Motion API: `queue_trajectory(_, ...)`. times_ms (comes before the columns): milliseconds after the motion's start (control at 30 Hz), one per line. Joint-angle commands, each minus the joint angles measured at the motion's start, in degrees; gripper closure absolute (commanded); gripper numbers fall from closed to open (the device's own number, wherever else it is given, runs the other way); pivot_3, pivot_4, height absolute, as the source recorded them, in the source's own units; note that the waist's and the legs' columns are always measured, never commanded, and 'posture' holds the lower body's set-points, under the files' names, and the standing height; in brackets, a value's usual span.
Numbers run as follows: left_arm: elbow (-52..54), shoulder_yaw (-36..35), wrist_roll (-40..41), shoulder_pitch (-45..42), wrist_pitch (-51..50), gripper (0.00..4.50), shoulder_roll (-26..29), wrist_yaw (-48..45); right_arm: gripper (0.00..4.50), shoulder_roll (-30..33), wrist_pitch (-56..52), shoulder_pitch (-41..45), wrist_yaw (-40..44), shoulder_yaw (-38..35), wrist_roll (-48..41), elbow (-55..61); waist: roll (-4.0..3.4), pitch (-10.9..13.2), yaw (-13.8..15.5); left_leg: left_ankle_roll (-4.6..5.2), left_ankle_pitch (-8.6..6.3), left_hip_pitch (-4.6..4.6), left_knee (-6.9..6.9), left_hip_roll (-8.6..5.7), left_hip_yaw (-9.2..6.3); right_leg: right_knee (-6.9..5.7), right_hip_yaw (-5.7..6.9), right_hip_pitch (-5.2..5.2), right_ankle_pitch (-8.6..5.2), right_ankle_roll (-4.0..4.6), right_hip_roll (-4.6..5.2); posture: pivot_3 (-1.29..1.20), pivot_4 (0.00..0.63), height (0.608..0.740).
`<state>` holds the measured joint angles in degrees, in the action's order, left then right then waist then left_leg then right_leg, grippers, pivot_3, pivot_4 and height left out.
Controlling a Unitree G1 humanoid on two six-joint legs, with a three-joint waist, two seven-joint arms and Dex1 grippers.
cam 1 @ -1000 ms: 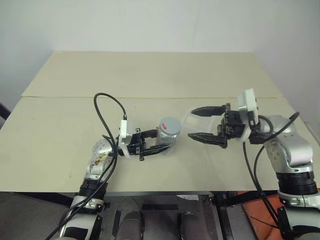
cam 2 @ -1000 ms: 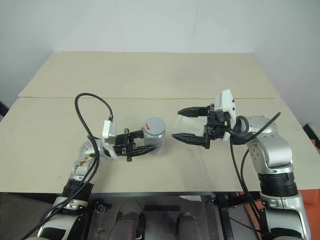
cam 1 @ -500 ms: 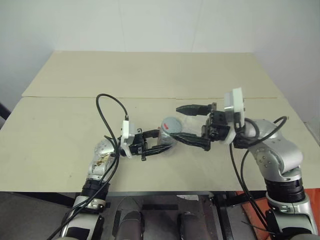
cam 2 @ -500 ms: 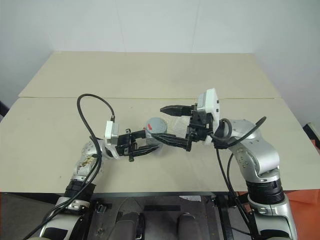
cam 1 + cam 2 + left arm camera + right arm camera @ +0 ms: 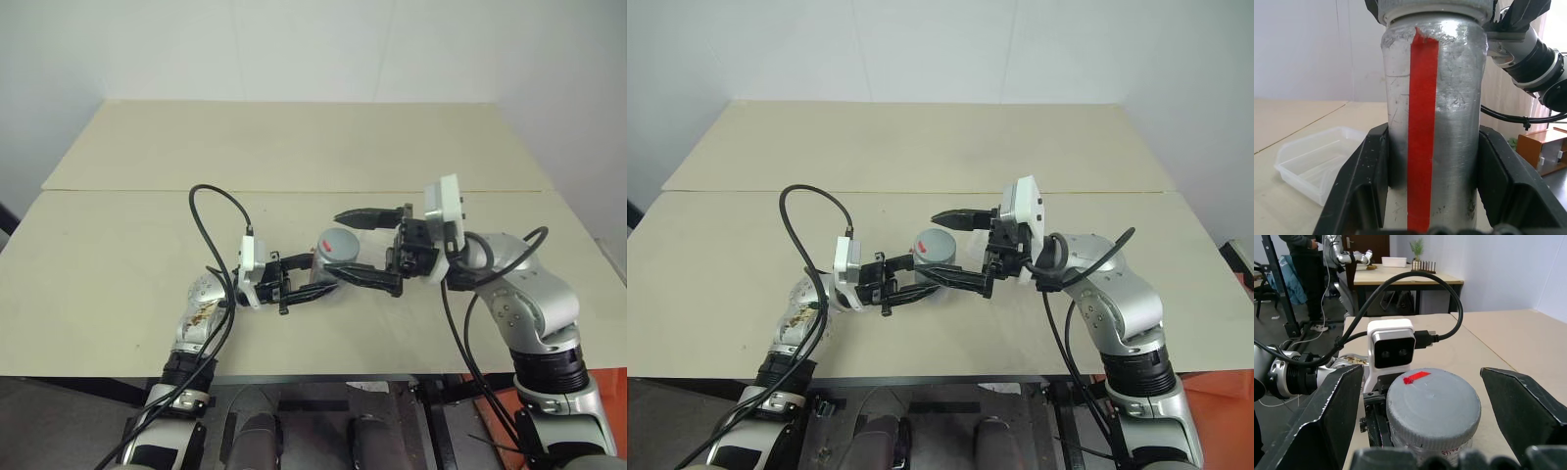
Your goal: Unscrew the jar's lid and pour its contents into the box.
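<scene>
Low in the frame's centre, the left gripper [image 5: 306,284] is clamping its jaws on the jar [image 5: 1432,122], a small, stiff, smooth-walled cylinder that looks light and possibly slippery. The right gripper [image 5: 364,247] is straddling the grey lid [image 5: 1433,404], jaws wide apart (the lid's rim seems the place to grip). Only a red strip is showing, no legible writing. Beyond, toward the right, the clear box [image 5: 1317,164] is sitting on the table [image 5: 294,147].

The right gripper [image 5: 363,247], fingers spread wide, has swung across from beside the box [image 5: 1317,166] to the jar [image 5: 1432,127], its fingers now flanking the grey lid [image 5: 1433,404].
</scene>
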<state>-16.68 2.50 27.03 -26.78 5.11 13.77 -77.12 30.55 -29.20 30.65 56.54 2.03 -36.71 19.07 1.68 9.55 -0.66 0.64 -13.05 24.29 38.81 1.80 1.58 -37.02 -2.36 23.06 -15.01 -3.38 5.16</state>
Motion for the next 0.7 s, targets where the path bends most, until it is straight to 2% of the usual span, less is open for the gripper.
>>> queue_trajectory(33,1.67,0.27,0.04,-0.04,1.41,2.37,-0.21,0.02,0.06,0.03,-0.04,0.87,-0.26,0.11,-0.08,0.8,0.0,0.0,0.0,0.0,0.0,0.0,0.0,0.0,0.0,0.0,0.0,0.0,0.0,0.0,0.0,0.0,0.15,0.74)
queue_trajectory(600,1.15,0.35,-0.36,-0.23,1.65,2.37,0.01,-0.15,0.06,0.04,-1.7,1.12,-2.38,0.11,-0.69,0.39,0.0,0.0,-0.01,0.0,0.0,0.0,0.0,0.0,0.01,0.0,0.0,0.0,0.0,0.0,0.0,0.0,0.15,0.74)
queue_trajectory(700,1.05,0.38,-0.59,-0.32,1.8,2.37,0.03,-0.04,0.64,-0.15,-1.78,1.15,-2.94,-0.11,-0.76,0.1,0.0,0.0,-0.01,0.0,0.0,0.0,0.0,0.0,0.01,0.0,0.0,0.0,0.0,0.0,0.0,0.0,0.15,0.74)
